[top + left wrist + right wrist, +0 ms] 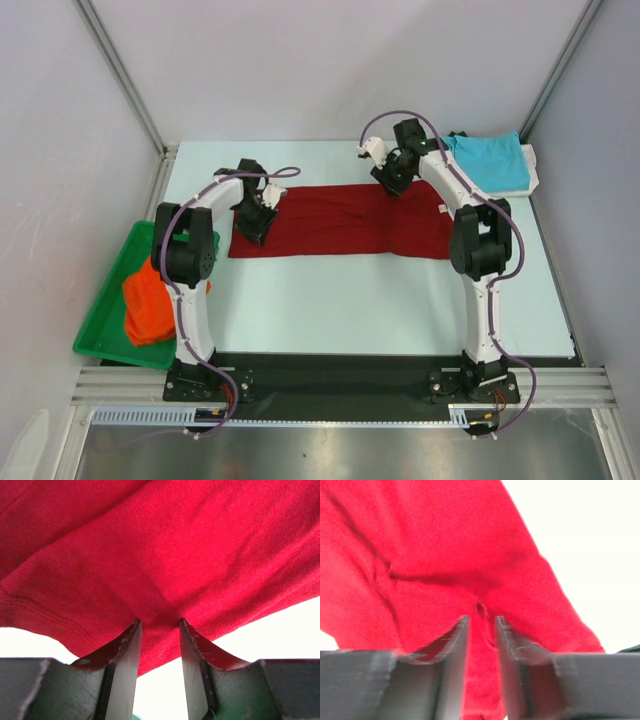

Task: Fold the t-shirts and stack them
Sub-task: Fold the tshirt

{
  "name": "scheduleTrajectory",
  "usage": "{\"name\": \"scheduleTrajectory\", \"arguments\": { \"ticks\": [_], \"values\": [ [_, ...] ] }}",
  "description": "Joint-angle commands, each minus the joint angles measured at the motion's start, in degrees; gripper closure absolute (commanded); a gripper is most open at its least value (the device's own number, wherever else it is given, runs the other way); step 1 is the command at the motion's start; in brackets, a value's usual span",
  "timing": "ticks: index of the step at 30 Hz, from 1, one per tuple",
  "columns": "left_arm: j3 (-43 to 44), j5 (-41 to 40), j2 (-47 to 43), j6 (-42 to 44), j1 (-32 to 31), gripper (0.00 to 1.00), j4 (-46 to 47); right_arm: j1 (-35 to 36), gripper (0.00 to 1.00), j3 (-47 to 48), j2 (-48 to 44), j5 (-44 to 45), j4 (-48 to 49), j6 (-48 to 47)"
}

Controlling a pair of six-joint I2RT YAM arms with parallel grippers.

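Note:
The dark red t-shirt (pixel 340 222) lies as a long folded strip across the middle of the table. My left gripper (pixel 258 215) is at its left end and is part open over the cloth; in the left wrist view the red cloth (pixel 165 555) shows between the gripper's tips (pixel 160 622). My right gripper (pixel 392 178) is at the strip's far edge, right of centre, and is part open above the red cloth (pixel 445 555). The turquoise t-shirt (pixel 490 160) lies folded at the back right. The orange t-shirt (pixel 150 300) lies crumpled in the tray.
The green plastic tray (pixel 105 320) sits at the table's left edge, beside the left arm's base. A white sheet or board (pixel 530 170) lies under the turquoise shirt at the back right corner. Pale table surface (pixel 340 305) shows between the red shirt and the arm bases.

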Motion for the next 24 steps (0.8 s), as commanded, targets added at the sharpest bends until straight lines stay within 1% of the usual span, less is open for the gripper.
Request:
{"name": "scheduleTrajectory", "arguments": {
  "ticks": [1,3,4,5,8,11,13,14,15,16,18,19,24],
  "values": [
    [-2.01,0.73,-0.38,-0.39,0.26,0.58,1.74,2.29,0.60,3.30,2.51,6.18,5.81,0.16],
    [-2.10,0.91,-0.56,-0.39,0.26,0.58,1.74,2.29,0.55,2.34,1.46,6.98,6.78,1.13],
    [-2.10,0.82,-0.56,-0.39,0.26,0.58,1.83,2.20,0.51,1.29,-0.63,7.42,7.66,1.66],
    [-2.10,0.91,-0.82,-0.39,0.26,0.58,1.91,2.03,0.50,-1.33,-1.87,7.95,8.89,2.27],
    [-2.45,1.08,-1.70,-0.39,0.26,0.58,2.09,1.76,0.50,-4.77,-6.71,7.51,9.69,3.42],
    [-3.24,1.52,-3.89,2.24,0.35,0.58,1.31,1.15,0.50,-9.08,-10.83,6.73,9.87,4.65],
    [-3.94,1.79,-6.70,7.85,0.26,0.56,0.60,0.54,0.50,-11.72,-12.07,5.76,9.43,6.75],
    [-5.25,1.70,-7.84,10.31,0.26,0.54,0.34,0.45,0.51,-12.42,-12.51,3.84,7.77,7.37],
    [-6.13,1.44,-8.98,15.38,0.26,0.53,0.33,0.10,0.52,-13.04,-12.61,2.69,6.89,9.03],
    [-6.93,0.48,-10.56,17.87,0.26,0.52,0.25,-0.34,0.52,-14.70,-12.69,1.72,6.36,10.00],
    [-8.16,-0.93,-10.75,23.66,0.17,0.50,-1.24,-0.52,0.52,-16.38,-12.96,-0.31,6.00,11.59],
    [-8.60,-3.20,-10.40,24.91,0.17,0.50,-1.51,-0.17,0.52,-17.51,-13.13,-1.18,5.74,11.60],
    [-10.89,-7.17,-9.96,29.40,0.44,0.49,0.94,0.97,0.52,-18.23,-13.48,-1.89,4.86,10.98]
  ]
}}
